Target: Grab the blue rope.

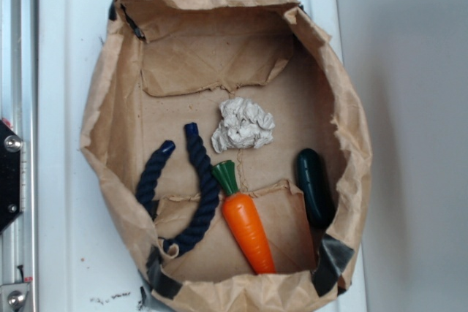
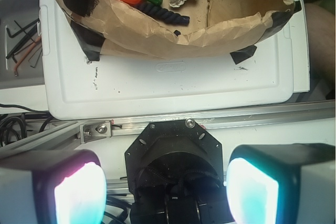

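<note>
The blue rope [image 1: 191,189] is a thick navy twisted rope bent in a U. It lies in the left part of a brown paper bag [image 1: 102,93], its capped ends pointing to the back. In the wrist view only a short piece of the rope [image 2: 163,13] shows behind the bag's wall. My gripper [image 2: 166,191] is open and empty, its two glowing pads far apart. It hangs over the robot's base, well short of the bag. The gripper does not show in the exterior view.
In the bag lie an orange carrot [image 1: 247,224] right beside the rope, a crumpled white paper ball [image 1: 243,125] and a dark green cucumber-like toy [image 1: 315,186]. The bag sits on a white tray [image 2: 173,85]. Allen keys [image 2: 23,43] lie to the left.
</note>
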`<state>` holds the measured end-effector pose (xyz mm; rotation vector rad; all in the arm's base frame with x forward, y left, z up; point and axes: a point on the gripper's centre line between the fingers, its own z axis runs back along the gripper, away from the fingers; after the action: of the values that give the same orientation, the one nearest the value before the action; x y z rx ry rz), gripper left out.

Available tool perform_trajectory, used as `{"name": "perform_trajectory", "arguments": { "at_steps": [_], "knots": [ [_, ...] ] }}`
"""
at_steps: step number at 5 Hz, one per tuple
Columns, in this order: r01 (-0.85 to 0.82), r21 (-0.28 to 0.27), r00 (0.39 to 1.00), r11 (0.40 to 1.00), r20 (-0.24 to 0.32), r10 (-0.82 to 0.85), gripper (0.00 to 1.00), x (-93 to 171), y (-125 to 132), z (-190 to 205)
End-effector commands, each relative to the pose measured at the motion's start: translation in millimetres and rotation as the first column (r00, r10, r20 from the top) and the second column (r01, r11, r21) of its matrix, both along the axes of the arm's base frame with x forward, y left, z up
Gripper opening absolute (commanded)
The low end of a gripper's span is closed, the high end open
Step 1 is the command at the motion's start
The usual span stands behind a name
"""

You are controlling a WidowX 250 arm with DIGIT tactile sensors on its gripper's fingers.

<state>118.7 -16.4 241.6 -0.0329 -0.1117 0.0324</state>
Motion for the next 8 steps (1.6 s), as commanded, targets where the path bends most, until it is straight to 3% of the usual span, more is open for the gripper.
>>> {"name": "perform_trajectory", "arguments": {
  "at_steps": [1,2,3,4,5,6,7,8],
  "knots": [
    [0.000,0.000,1.000,1.000,0.000,0.000,1.00,0.0,0.0,0.0],
    [-0.191,-0.069,0.982,0.979,-0.012,0.190,1.00,50.0,-15.5,-12.3],
    [-0.281,-0.061,0.959,0.958,0.005,0.282,1.00,91.8,-21.9,-27.1],
    [-0.434,-0.137,0.899,0.891,0.005,0.439,1.00,127.3,-19.1,-43.7],
    [-0.532,-0.208,0.840,0.821,-0.009,0.542,1.00,150.2,-4.7,-57.6],
    [-0.604,-0.242,0.783,0.759,-0.005,0.622,1.00,162.7,14.6,-72.7],
    [-0.647,-0.291,0.736,0.705,0.004,0.677,1.00,170.2,14.8,-88.3],
    [-0.647,-0.291,0.736,0.705,0.004,0.677,1.00,170.2,14.8,-88.3]
  ]
}}
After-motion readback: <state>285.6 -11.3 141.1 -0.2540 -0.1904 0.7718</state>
